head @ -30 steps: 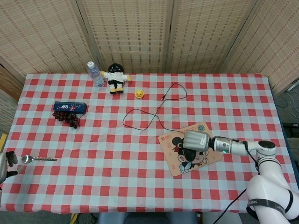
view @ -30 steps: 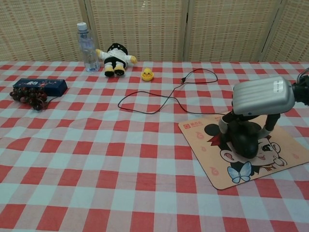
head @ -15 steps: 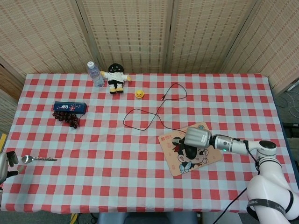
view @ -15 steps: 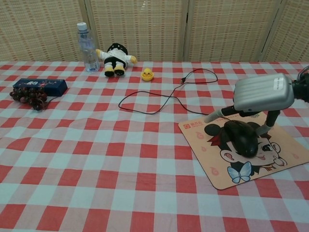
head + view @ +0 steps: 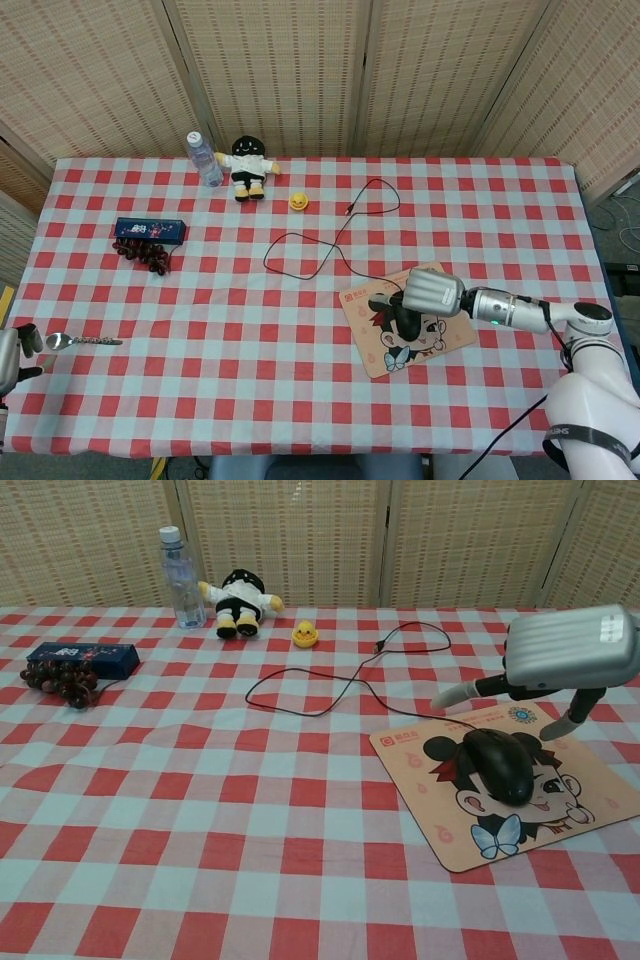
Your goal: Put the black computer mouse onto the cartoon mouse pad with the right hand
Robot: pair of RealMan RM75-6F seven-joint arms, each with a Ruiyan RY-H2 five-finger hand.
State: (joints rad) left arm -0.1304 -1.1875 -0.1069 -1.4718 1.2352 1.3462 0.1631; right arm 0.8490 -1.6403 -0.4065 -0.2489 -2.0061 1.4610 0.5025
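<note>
Lifted clear of the mouse a second ago, the robot's right hand [image 5: 545, 665] now hovers above the mouse pad [image 5: 590, 810], fingers [image 5: 462, 692] spread and empty. On the pad sits the black mouse [image 5: 497, 763]. At the table's edge, the left hand [image 5: 12, 352] has fingers I cannot make out.

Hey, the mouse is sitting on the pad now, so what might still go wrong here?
The right robot hand hangs open just above the mouse; a careless pull-away may clip it and nudge it off the mouse pad. The mouse's cable trails loosely across the table, so a finger or the arm snagging it might drag the mouse.
</note>
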